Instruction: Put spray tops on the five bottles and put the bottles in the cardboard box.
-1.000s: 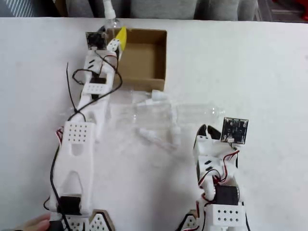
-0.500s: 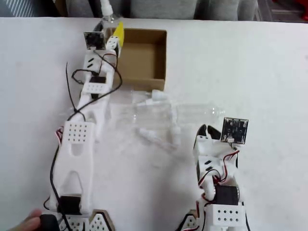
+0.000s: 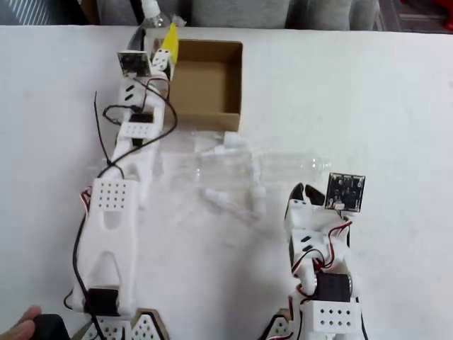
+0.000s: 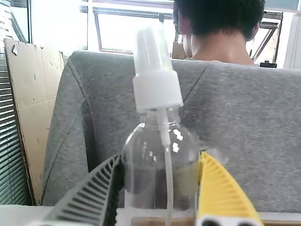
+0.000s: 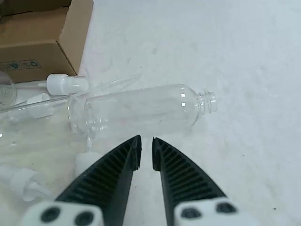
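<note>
1. The left gripper pinches a clear bottle by its body between a grey finger and a yellow one. The bottle stands upright and wears a white spray top, with the thin tube hanging down inside.
2. In the high view this gripper sits at the far left corner of the cardboard box. Whether the bottle is over the box or just outside its wall cannot be told.
3. The left arm lies stretched almost straight, from its base at the near edge up the left side of the table to that corner.
4. The right gripper has its fingers drawn nearly together, with only a thin slit between them and nothing in it.
5. It points at an uncapped bottle lying on its side just beyond the fingertips (close, but not touching).
6. Loose spray tops lie past that bottle, between it and the box.
7. The right arm is folded back over its base at the near right.
</note>
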